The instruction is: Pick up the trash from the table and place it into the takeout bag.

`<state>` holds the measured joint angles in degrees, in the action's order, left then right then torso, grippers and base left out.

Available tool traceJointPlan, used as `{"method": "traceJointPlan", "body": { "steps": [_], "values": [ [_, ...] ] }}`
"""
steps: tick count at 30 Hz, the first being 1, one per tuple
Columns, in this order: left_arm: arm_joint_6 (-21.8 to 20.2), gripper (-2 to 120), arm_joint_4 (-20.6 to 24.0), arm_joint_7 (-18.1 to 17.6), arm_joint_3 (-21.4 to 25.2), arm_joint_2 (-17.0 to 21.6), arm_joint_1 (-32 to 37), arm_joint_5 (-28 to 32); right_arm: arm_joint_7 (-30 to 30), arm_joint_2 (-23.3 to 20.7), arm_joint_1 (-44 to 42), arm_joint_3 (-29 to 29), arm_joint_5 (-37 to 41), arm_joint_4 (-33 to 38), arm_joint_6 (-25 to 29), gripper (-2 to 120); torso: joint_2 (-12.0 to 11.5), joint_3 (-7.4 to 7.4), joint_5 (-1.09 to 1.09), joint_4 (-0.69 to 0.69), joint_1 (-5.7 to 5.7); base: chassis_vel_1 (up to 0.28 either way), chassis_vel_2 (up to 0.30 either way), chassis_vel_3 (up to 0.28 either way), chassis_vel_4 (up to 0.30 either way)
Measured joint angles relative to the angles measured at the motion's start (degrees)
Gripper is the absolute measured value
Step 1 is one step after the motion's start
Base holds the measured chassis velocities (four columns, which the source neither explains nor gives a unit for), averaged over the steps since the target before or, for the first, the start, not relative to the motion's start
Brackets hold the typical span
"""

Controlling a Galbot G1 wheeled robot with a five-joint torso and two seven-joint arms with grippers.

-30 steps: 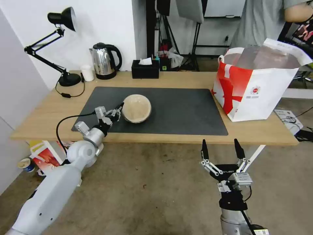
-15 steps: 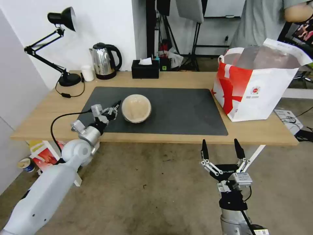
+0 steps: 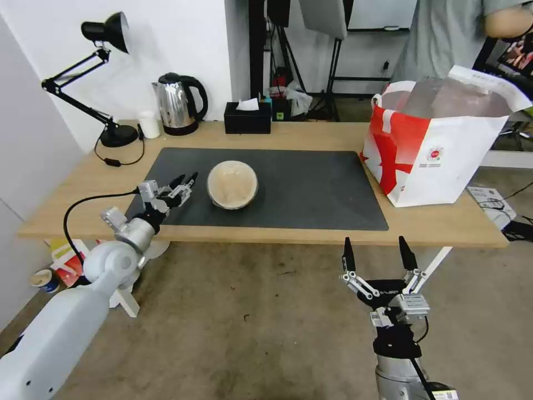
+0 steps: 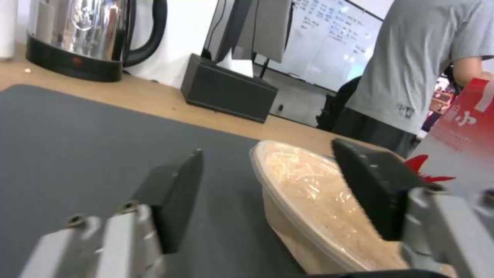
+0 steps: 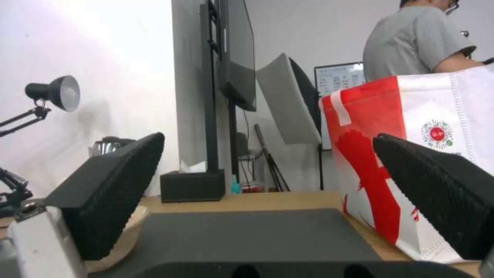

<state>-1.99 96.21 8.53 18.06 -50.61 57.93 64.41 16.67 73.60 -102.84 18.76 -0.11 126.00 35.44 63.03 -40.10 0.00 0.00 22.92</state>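
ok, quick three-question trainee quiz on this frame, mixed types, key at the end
1. True or false: the left gripper is shut on the beige bowl.
2. Where does the takeout bag stand? A) on the dark mat B) on the bare wood at the table's right end C) on the floor
3. Fill in: the right gripper hangs open below the table's front ____.

Key: 1 false, it is open beside the bowl, apart from it. 2 B. 3 edge.

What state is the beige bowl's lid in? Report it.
Shut: the clear lid covers the beige bowl, which sits upright on the mat.
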Motion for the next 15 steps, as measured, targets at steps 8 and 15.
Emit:
{"method": "traceJointPlan", "body": {
  "steps": [8,15],
  "values": [
    [-1.2,99,-0.1,-0.8,-0.9,-0.9,-0.2,0.7,0.0,0.0,0.0,0.0,0.0,0.0,0.0,100,0.0,0.00,0.01,0.00,0.00,0.000,0.000,0.000,0.000],
    [-1.4,100,-0.9,-0.8,-2.4,-1.7,-1.4,1.3,0.0,0.0,0.0,0.0,0.0,0.0,0.0,100,0.0,0.00,0.00,-0.01,0.00,0.000,0.000,0.000,0.000]
  ]
}}
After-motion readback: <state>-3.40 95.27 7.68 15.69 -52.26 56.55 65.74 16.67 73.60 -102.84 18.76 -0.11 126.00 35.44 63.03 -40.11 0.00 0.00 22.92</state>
